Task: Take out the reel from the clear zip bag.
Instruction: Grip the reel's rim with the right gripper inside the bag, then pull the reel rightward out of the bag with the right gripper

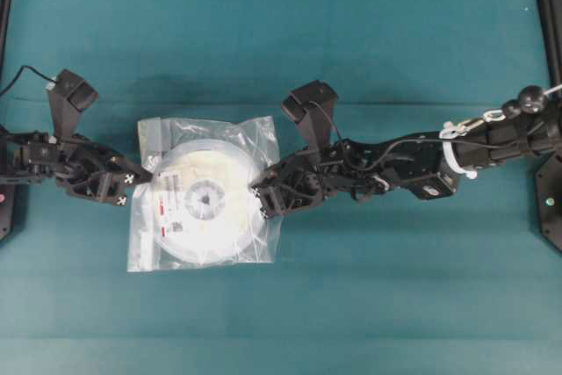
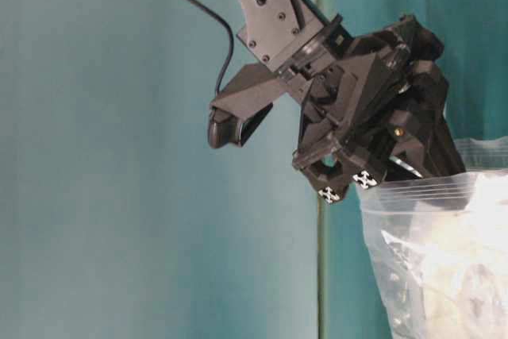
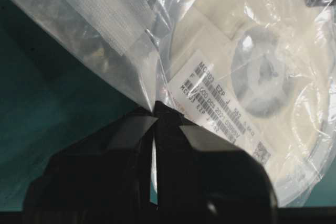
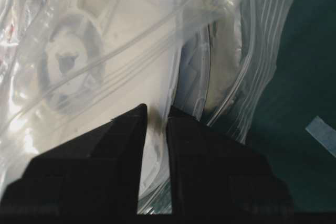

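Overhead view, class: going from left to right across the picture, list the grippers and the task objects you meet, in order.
left gripper → clear zip bag with the reel inside → right gripper

Reel (image 1: pixel 208 201): flat white disc w/ grey hub, label left of hub, lay inside clear zip bag (image 1: pixel 144 243). Bag crinkly, square, flat on table, zip edge at right.

Table (image 1: pixel 369 305): teal surface filling the overhead view, lighter band across the top edge. Lying on it, left of centre: one clear zip bag (image 1: pixel 255 138), crinkled and square. A small pale strip of tape (image 4: pixel 321 132) sits on the surface at right in the right wrist view.
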Tool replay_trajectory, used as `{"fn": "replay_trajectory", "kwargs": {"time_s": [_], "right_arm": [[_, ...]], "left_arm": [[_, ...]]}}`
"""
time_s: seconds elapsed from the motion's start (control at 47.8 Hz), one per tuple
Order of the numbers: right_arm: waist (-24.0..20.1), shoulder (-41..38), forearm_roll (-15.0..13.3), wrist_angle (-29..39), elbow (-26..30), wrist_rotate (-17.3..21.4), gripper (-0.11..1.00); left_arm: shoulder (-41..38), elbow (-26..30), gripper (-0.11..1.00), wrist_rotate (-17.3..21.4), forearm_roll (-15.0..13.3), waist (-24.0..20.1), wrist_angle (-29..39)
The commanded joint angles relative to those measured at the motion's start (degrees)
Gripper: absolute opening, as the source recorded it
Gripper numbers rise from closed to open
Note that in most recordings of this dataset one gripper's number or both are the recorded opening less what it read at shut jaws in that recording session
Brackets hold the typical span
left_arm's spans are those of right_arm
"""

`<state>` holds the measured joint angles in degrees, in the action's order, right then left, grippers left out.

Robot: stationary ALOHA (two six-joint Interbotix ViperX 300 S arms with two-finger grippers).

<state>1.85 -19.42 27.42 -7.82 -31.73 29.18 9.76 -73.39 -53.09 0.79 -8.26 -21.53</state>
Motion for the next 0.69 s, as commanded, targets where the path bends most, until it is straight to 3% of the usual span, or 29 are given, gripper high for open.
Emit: {"fn": "replay_trajectory", "kwargs": {"time_s": [0.0, 0.251, 0.669], "right_arm": [[-0.3, 0.6, 0.2, 0.2, -0.7, 0.4, 0.13], [-0.1, 1.1, 0.2, 0.4, -1.2, 0.3, 0.08], [0.3, 5.5, 0.3, 0.1, -8.8, 0.5, 0.08]], "left_arm": [[0.7, 0.7, 0.0, 0.2, 0.2, 0.1, -0.3], [0.7, 0.8, 0.0, 0.2, 0.2, 0.1, -0.3], [0.7, 0.8, 0.0, 0.2, 0.2, 0.1, -0.3]]}}
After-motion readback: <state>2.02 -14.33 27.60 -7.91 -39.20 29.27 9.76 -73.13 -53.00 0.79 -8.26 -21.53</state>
